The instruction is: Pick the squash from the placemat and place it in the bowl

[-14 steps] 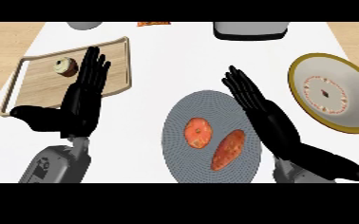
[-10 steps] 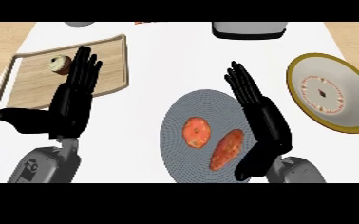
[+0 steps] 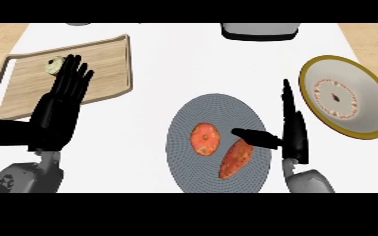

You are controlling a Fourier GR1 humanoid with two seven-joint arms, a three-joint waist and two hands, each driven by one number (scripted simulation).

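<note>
The right hand (image 3: 294,130) stands edge-on beside the grey placemat (image 3: 184,130), fingers straight and thumb out over the elongated squash (image 3: 236,160) (apparently lining up a grasp), with the bowl (image 3: 341,97) just right; left hand (image 3: 63,105) rests open.

left hand (image 3: 63,102): open, fingers straight, palm flat, pointing up-view | right hand (image 3: 293,125): edge-on, fingers straight, thumb jutting left, apparently open | grey forearms at lower edge

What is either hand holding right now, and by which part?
Nothing is held. The right hand is open beside the squash, thumb over its top end. The left hand is open over the tray.
</note>
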